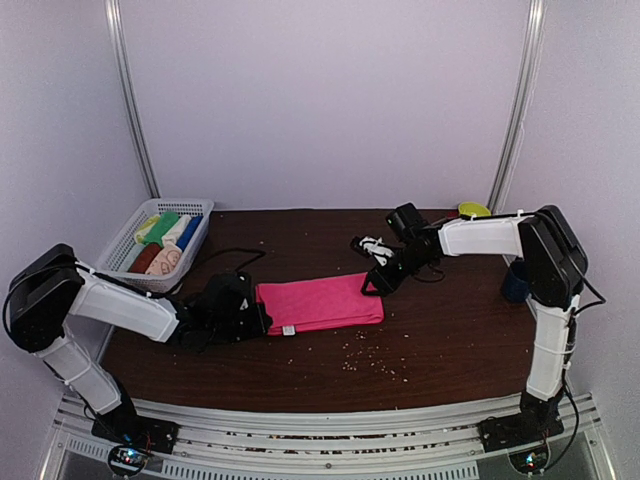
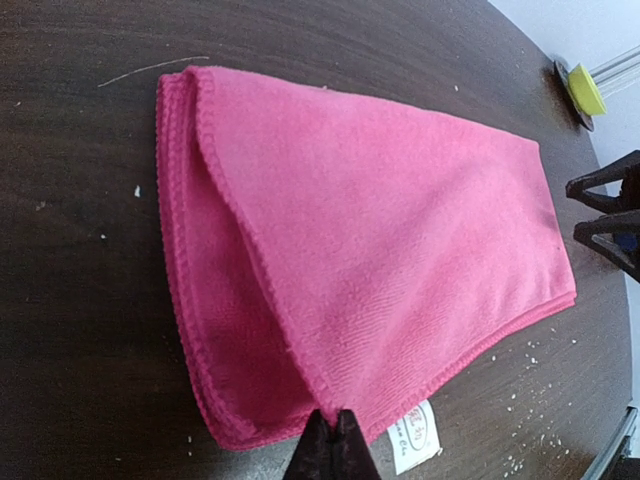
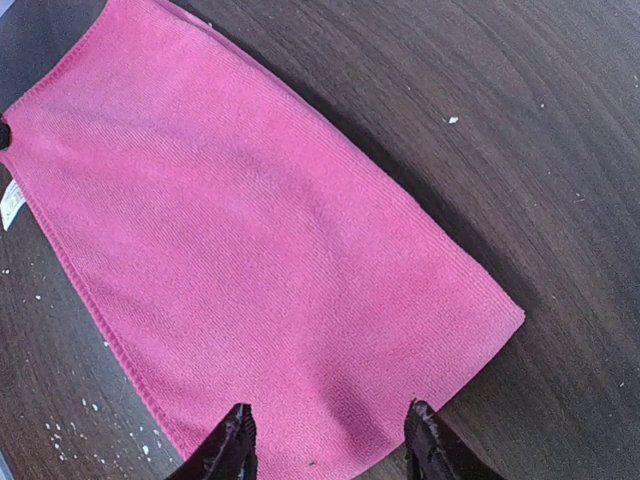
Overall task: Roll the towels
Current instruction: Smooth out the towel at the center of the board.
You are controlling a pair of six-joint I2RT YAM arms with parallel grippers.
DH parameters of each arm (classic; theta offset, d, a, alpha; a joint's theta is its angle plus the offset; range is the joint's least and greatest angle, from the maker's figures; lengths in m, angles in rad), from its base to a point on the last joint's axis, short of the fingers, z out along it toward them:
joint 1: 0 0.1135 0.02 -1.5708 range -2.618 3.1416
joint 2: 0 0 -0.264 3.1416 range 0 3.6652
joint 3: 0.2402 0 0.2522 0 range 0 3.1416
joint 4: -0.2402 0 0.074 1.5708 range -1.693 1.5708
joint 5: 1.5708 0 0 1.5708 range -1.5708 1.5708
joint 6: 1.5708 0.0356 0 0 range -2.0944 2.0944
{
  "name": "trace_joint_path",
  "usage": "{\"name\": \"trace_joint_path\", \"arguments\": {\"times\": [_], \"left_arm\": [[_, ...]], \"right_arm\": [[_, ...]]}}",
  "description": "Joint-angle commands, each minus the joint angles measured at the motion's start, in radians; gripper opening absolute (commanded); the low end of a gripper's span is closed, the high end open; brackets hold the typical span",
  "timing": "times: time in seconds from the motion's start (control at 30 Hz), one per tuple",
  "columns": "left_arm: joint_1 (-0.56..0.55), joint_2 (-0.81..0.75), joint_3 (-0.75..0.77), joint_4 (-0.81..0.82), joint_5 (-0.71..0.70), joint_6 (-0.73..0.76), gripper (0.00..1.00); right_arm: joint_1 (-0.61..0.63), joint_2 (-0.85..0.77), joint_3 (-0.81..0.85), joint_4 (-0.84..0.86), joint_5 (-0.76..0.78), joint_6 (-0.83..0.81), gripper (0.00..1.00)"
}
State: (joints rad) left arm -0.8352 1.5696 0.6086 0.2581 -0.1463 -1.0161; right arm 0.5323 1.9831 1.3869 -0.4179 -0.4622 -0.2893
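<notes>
From the top camera we see the pink towel (image 1: 320,303) lying flat and folded on the dark bench (image 1: 450,330), a long rectangle. The left hand (image 1: 262,318) sits at the towel's left end, right against its edge. The right hand (image 1: 378,280) is at the towel's far right corner. Well off to the left of the towel, and beyond it, stands a white mesh basket (image 1: 185,204) holding rolled towels (image 1: 165,240) (green, blue, cream, brown and a peach one, packed side by side). Pale crumbs (image 1: 370,355) are scattered near the towel's near right corner. A yellow-green object (image 1: 474,210) lies well beyond the towel's right end.

From the left wrist camera the pink towel (image 2: 370,250) fills most of the view, its folded layers showing along the end nearest the camera. The left hand (image 2: 333,440) has its fingers pressed together, tips up against the towel's hem; we cannot tell whether any cloth is caught between them. A white label (image 2: 412,435) sticks out from the hem just beside the tips. At the towel's opposite end the right hand (image 2: 610,215) shows with its fingers apart.

From the right wrist camera the right hand (image 3: 330,445) is spread, its two fingers (image 3: 232,445) set apart over the towel's short end with nothing pinched. The pink towel (image 3: 250,230) stretches away from it, and the label (image 3: 10,205) shows at the towel's far end.
</notes>
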Motion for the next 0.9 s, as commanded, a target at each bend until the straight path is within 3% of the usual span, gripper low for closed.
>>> {"name": "trace_joint_path", "arguments": {"times": [0.0, 0.43, 0.5, 0.67, 0.87], "left_arm": [[-0.006, 0.008, -0.006, -0.01, -0.016, -0.007, 0.0], [-0.006, 0.07, -0.005, -0.016, -0.037, -0.007, 0.03], [-0.006, 0.062, -0.006, -0.026, -0.051, -0.006, 0.11], [-0.006, 0.023, -0.01, -0.061, -0.093, -0.01, 0.48], [-0.006, -0.1, 0.022, -0.159, -0.209, 0.031, 0.59]], "right_arm": [[0.0, 0.019, 0.028, -0.011, 0.029, -0.012, 0.51], [0.001, 0.031, 0.06, -0.072, 0.045, -0.057, 0.52], [0.003, 0.029, 0.06, -0.076, 0.043, -0.062, 0.52], [0.013, 0.027, 0.066, -0.094, 0.036, -0.086, 0.54], [0.02, 0.012, 0.078, -0.121, 0.018, -0.12, 0.55]]}}
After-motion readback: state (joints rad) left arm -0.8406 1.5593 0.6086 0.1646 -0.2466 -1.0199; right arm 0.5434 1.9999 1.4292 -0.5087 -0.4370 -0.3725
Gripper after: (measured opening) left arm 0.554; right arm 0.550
